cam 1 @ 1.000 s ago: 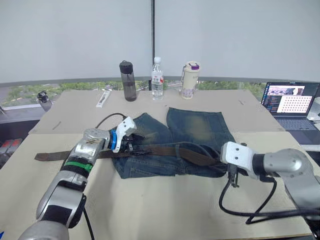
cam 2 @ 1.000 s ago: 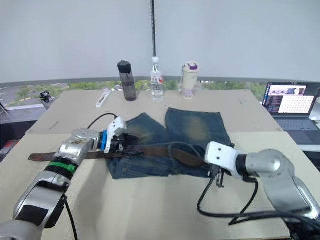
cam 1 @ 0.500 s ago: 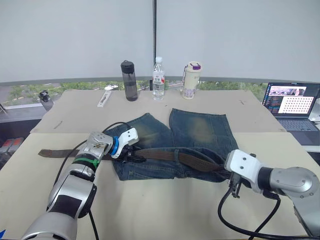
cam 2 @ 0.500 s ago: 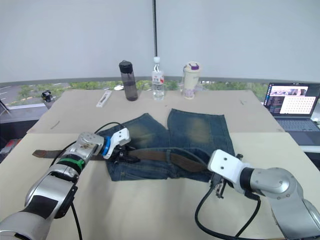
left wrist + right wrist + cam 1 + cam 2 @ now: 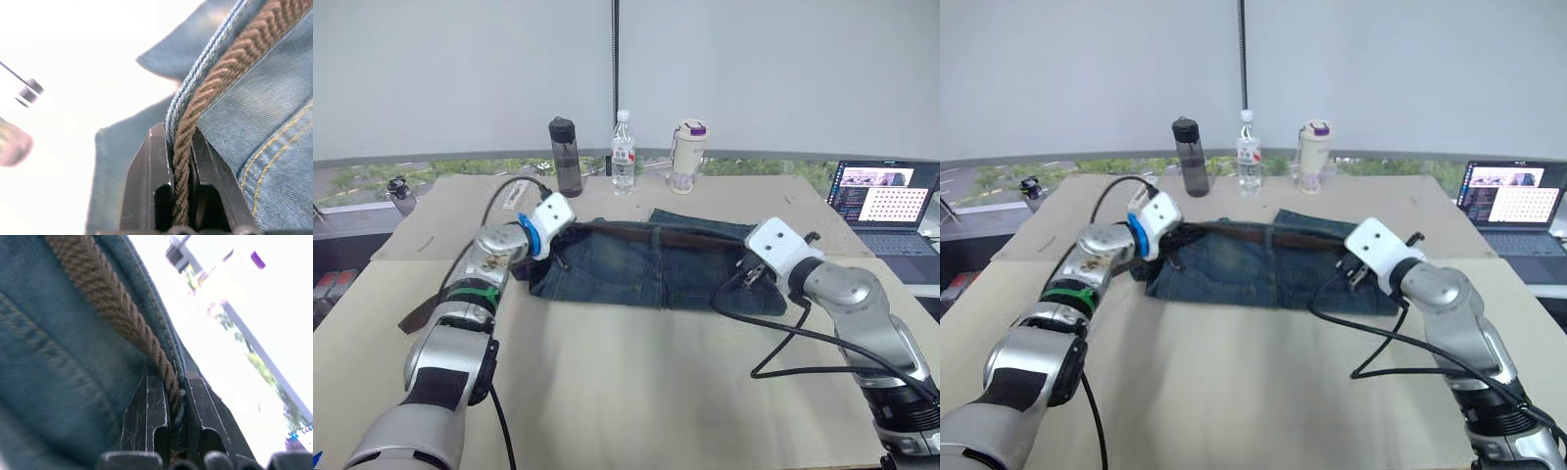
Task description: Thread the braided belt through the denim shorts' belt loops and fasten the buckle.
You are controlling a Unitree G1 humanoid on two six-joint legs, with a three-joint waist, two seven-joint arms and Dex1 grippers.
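The denim shorts (image 5: 636,272) are stretched between my two grippers over the table's far half, waistband along the far edge. The braided belt (image 5: 646,232) runs brown along that waistband, and its loose tail (image 5: 416,315) lies on the table at the left. My left gripper (image 5: 558,241) is shut on the belt and the waistband edge, shown close in the left wrist view (image 5: 176,134). My right gripper (image 5: 750,272) pinches belt and denim at the other end (image 5: 173,382). The buckle is hidden, and I cannot make out the belt loops.
A dark bottle (image 5: 565,157), a clear water bottle (image 5: 623,153) and a cream tumbler (image 5: 685,157) stand at the table's far edge. An open laptop (image 5: 886,201) sits at the right. My right arm's black cable (image 5: 783,343) loops over the table.
The left gripper has shut on the belt and waistband. The right gripper has carried the waistband up and away, turning the shorts over toward the far side. The belt's tail now trails at the left.
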